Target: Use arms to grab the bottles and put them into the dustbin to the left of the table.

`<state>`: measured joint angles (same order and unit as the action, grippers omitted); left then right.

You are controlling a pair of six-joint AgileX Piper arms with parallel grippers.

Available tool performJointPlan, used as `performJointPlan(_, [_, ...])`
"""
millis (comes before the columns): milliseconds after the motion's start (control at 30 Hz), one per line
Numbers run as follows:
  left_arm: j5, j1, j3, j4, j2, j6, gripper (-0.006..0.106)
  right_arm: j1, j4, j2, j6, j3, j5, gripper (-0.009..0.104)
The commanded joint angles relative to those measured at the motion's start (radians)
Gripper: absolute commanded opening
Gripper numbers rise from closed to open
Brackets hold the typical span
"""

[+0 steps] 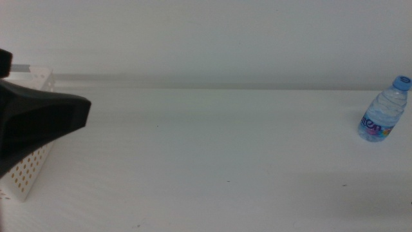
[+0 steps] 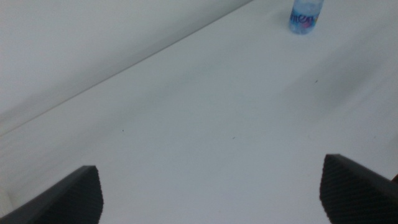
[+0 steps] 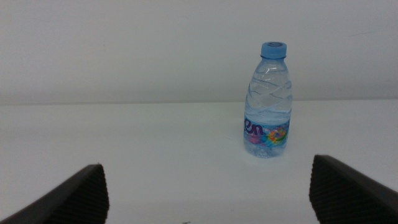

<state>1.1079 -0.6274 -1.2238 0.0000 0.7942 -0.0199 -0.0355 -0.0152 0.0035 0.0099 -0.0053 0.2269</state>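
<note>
Over at the far right of the white surface [image 1: 212,161] a small clear water bottle [image 1: 383,111] stands upright, blue cap on top and a purple and blue label round its lower half. It stands alone, with bare surface all around it and a pale wall behind.

The left gripper [image 1: 38,122] hangs at the left side of the surface, a dark pointed shape in the middle view, right in front of the white perforated dustbin [image 1: 29,171], whose holed wall shows beneath it. Its jaws are spread wide in its own wrist view, with nothing between them but bare surface. From there the same bottle [image 2: 306,15] shows small and far off, well apart from this gripper [image 2: 211,193].

The right gripper [image 3: 208,196] does not show in the middle view. In its wrist view its jaws are also spread wide and hold nothing; they face the bottle [image 3: 268,102], which stands upright ahead of them, a little toward one jaw rather than centred in the gap, not touching either.
</note>
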Motion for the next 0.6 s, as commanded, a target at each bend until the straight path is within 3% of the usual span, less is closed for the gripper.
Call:
performJointPlan(0, [-0.02, -0.006, 0.002, -0.011, -0.013, -0.012, 0.094, 0.006, -0.007, -0.039, -0.01, 0.044, -0.008, 0.085])
performJointPlan(300, [-0.042, -0.006, 0.0, -0.011, -0.015, -0.012, 0.094, 0.006, -0.007, -0.039, -0.01, 0.044, -0.008, 0.085])
performJointPlan(567, [-0.13, -0.006, 0.0, -0.062, -0.015, -0.012, 0.094, 0.006, -0.007, -0.039, -0.01, 0.044, -0.008, 0.085])
